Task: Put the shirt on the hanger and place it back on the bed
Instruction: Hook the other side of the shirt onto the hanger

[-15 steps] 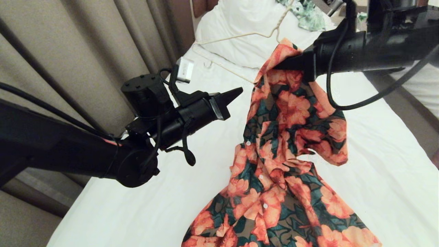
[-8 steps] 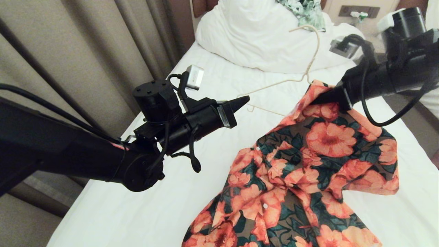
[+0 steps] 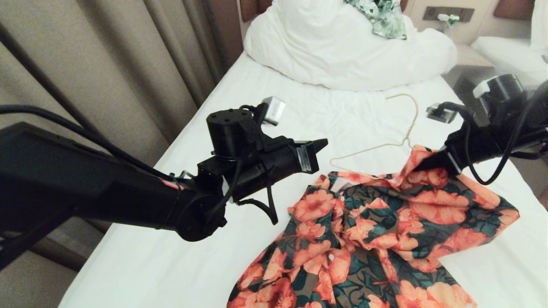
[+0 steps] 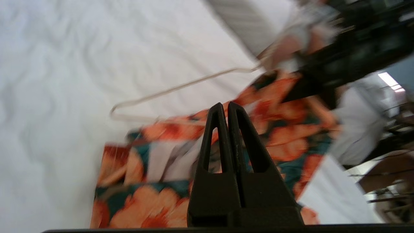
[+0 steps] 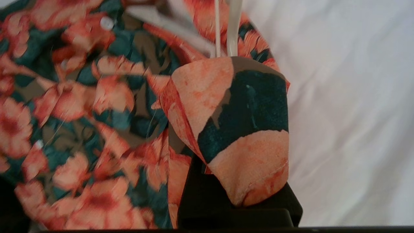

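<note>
The flowered shirt (image 3: 376,231) lies crumpled on the white sheet of the bed (image 3: 171,256), its front open and its collar end lifted. My right gripper (image 3: 421,164) is shut on that raised collar fold. In the right wrist view the shirt (image 5: 239,129) drapes over the fingers and hides them. The cream wire hanger (image 3: 406,128) sticks out of the held fold, hook pointing toward the pillow; its wires (image 5: 233,29) emerge right at the fold. My left gripper (image 3: 323,143) hovers shut and empty just left of the collar. In the left wrist view that gripper (image 4: 225,105) is above the shirt (image 4: 284,126), near the hanger (image 4: 181,86).
A bunched white duvet and pillow (image 3: 342,51) fill the head of the bed, with a green leaf-print garment (image 3: 381,17) on top. Beige curtains (image 3: 107,64) hang along the left side. A second white bed (image 3: 505,51) stands at the far right.
My right gripper has carried the shirt and hanger down and to the right, and the shirt has settled flatter on the sheet. My left gripper has shifted right toward the collar.
</note>
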Robot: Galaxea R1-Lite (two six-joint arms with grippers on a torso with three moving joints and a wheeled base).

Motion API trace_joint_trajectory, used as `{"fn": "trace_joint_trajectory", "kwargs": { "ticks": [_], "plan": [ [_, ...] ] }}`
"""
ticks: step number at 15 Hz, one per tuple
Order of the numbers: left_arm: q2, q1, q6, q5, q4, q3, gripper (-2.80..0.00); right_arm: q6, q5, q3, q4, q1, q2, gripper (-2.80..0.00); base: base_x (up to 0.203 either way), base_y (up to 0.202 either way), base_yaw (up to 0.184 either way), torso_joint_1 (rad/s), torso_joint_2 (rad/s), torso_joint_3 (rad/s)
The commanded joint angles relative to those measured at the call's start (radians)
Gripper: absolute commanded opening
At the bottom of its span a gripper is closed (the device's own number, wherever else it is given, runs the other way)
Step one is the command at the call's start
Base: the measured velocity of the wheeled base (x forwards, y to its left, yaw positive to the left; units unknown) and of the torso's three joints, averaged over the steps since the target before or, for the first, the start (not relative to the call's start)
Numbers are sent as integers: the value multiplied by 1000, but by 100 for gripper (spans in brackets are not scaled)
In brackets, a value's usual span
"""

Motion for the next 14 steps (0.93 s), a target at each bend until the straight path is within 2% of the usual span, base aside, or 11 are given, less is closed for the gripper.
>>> {"fn": "trace_joint_trajectory", "kwargs": {
  "ticks": [1, 5, 9, 12, 14],
  "plan": [
    [53, -40, 13, 58, 36, -34, -280, -3, 7, 101, 6, -33, -65, -280, 0, 0, 0, 0, 0, 0],
    [76, -65, 21, 70, 39, -30, -280, -3, 4, 307, -2, -49, -206, -280, 0, 0, 0, 0, 0, 0],
    [89, -99, 30, 101, 73, -31, -280, 0, -13, 326, 28, -49, -162, -280, 0, 0, 0, 0, 0, 0],
    [137, -122, 63, 164, 81, -53, -280, -17, -113, 325, 36, -50, -70, -280, 0, 0, 0, 0, 0, 0],
    [148, -140, 76, 175, 81, -54, -280, -18, -121, 334, 31, -84, -42, -280, 0, 0, 0, 0, 0, 0]
  ]
}}
